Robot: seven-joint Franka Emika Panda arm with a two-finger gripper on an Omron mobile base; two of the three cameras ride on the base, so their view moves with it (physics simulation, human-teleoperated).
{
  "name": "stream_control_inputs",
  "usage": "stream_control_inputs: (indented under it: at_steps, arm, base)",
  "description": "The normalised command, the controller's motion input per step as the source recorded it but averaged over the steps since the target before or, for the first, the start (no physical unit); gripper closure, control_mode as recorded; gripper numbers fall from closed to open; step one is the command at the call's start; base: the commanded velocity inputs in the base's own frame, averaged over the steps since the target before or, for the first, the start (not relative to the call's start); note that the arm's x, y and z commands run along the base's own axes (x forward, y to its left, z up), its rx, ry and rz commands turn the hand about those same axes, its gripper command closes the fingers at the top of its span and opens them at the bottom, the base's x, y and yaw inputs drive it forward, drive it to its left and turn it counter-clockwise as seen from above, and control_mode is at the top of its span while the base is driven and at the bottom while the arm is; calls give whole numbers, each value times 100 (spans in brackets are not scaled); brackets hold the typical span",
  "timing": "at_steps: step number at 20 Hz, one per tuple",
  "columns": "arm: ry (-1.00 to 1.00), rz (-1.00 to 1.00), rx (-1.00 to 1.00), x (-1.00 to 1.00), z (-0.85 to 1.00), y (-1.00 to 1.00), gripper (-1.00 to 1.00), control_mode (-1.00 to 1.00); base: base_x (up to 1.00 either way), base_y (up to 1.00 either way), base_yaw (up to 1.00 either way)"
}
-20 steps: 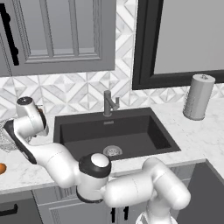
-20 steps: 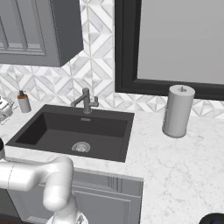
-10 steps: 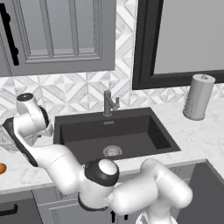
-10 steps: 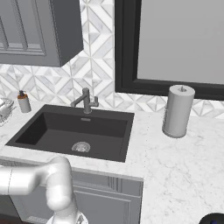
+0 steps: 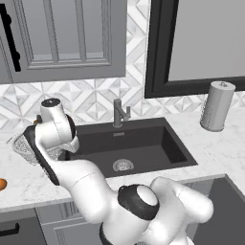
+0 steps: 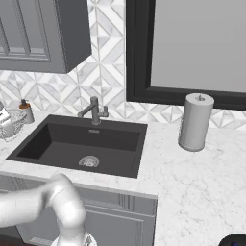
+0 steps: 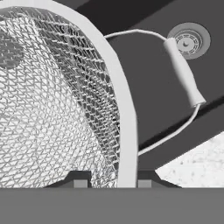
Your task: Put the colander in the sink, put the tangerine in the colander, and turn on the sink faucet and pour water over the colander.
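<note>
One silvery mesh colander (image 7: 57,100), white rim, wire handle.

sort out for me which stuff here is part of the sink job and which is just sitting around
Part of the job:
colander, its rim between the gripper fingertips
sink, nothing in the basin
sink faucet
tangerine, on the counter at the left edge

Just lying about:
paper towel roll
soap dispenser
wall cabinet
</note>
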Motion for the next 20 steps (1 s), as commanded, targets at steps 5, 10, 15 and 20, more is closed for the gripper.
stream_control_inputs:
  at_steps: [5, 10, 15, 20]
  arm:
    - [0, -3, 7, -45, 12, -100, 100, -100]
    - [0, 0, 4, -29, 0, -100, 100, -100]
    - [0, 0, 2, -4, 0, -100, 100, -100]
    - [0, 0, 0, 0, 0, -100, 100, -100]
  base:
    - [0, 0, 0]
    - [0, 0, 0]
    - [0, 0, 0]
    - [0, 0, 0]
